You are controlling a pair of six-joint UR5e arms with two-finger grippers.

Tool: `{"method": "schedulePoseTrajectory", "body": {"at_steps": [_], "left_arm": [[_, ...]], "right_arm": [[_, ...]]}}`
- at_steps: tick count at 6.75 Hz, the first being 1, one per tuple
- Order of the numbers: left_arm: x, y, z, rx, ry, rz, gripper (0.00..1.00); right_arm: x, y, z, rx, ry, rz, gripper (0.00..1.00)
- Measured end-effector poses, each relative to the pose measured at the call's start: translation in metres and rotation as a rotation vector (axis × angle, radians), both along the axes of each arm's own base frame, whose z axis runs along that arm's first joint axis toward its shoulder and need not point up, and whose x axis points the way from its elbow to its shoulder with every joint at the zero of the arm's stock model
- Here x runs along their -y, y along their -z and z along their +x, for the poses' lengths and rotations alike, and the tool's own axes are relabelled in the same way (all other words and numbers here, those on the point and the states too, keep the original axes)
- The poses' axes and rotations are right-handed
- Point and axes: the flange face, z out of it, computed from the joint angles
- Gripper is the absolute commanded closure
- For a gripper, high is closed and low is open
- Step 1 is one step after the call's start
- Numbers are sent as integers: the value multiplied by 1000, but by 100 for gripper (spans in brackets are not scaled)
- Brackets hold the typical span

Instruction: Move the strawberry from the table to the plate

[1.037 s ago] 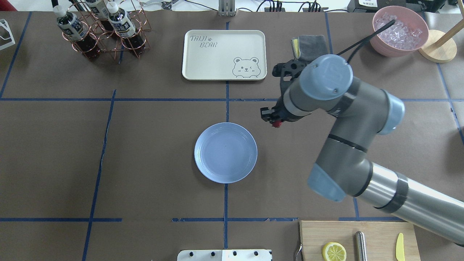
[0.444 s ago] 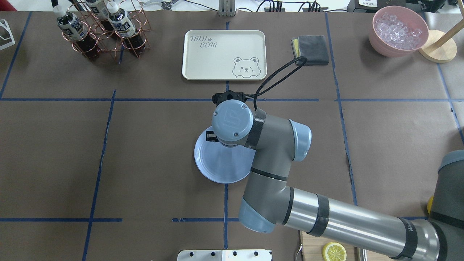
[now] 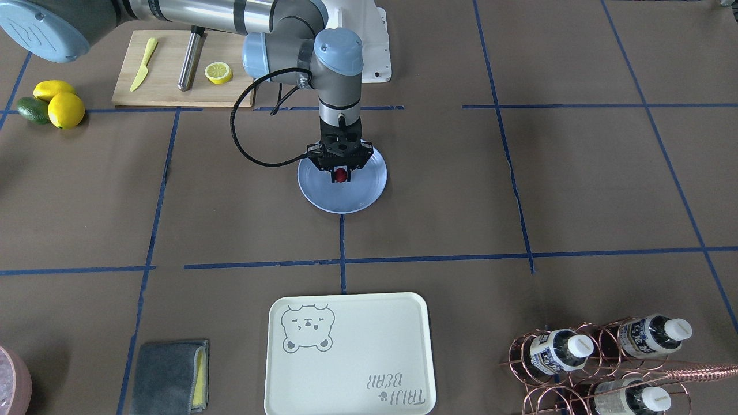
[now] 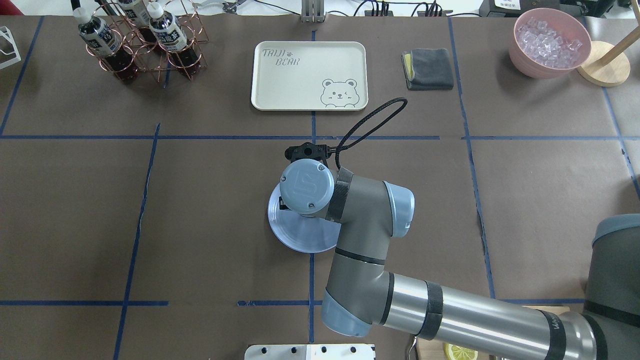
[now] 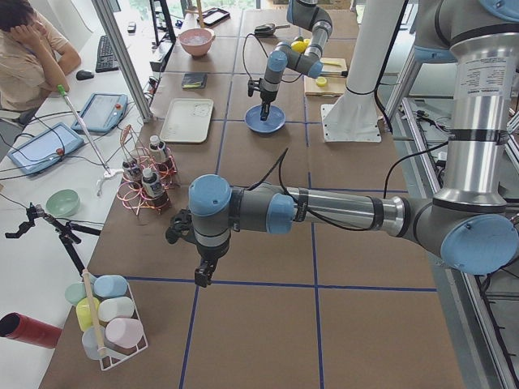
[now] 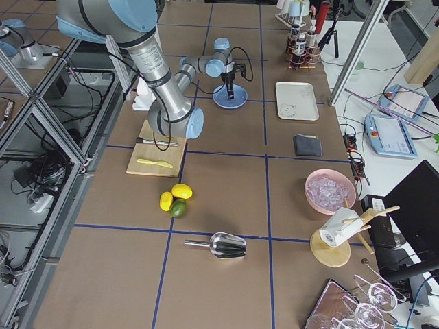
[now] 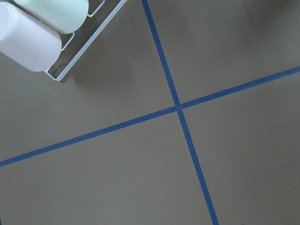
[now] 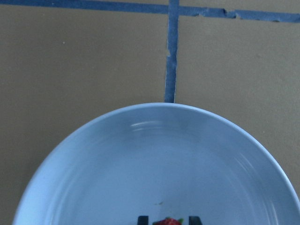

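The light blue plate [image 3: 346, 200] lies on the brown-paper table [image 3: 519, 173] over a blue tape line. My right gripper [image 3: 341, 173] points straight down over the plate's middle, shut on the small red strawberry [image 3: 341, 175]. The right wrist view has the strawberry [image 8: 167, 221] at its bottom edge between the two dark fingertips [image 8: 142, 219], with the plate [image 8: 159, 154] just below. In the overhead view the wrist hides the berry and covers part of the plate [image 4: 295, 237]. My left gripper [image 5: 203, 272] hangs over bare table far off; it is open.
A cream bear-print tray [image 3: 346, 357], a folded grey cloth [image 3: 167, 377] and a copper bottle rack [image 3: 599, 357] sit on the far side. A cutting board [image 3: 167, 86] with a lemon half, plus lemons [image 3: 63, 106] and an avocado, lie near the base. A white cup rack [image 7: 70, 56] is under the left wrist.
The right arm swung left with the strawberry, from right of the plate to directly over it, then shifted slightly nearer the robot.
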Motion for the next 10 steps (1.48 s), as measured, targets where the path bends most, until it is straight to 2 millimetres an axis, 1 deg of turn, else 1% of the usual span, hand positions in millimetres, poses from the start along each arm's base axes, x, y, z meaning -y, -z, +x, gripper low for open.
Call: {"method": "schedulePoseTrajectory", "body": {"at_steps": [1, 2, 3, 4, 5, 6, 7, 8, 9, 10], "left_arm": [[0, 0, 0, -4, 0, 0, 0], [0, 0, 0, -5, 0, 0, 0], [0, 1, 0, -6, -1, 1, 0], [0, 1, 0, -6, -1, 2, 0], [0, 1, 0, -6, -1, 2, 0], [0, 1, 0, -6, -1, 1, 0], [0, 1, 0, -6, -1, 1, 0], [0, 0, 0, -5, 0, -1, 0], [0, -3, 0, -5, 0, -7, 0], [-1, -5, 0, -5, 0, -13, 0]], "right_arm": [[-3, -3, -2, -4, 3, -1, 81], [-3, -5, -2, -5, 5, -2, 13], [-4, -6, -3, -4, 5, -1, 0], [-4, -2, -2, 3, 6, 2, 0], [-3, 5, 3, 17, 3, 9, 0], [3, 12, 15, 35, -2, 16, 0], [18, 15, 37, 55, -6, 15, 0], [38, 7, 73, 71, -2, 8, 0], [67, -13, 124, 72, 13, 20, 0], [95, -37, 176, 58, 36, 49, 0]]}}
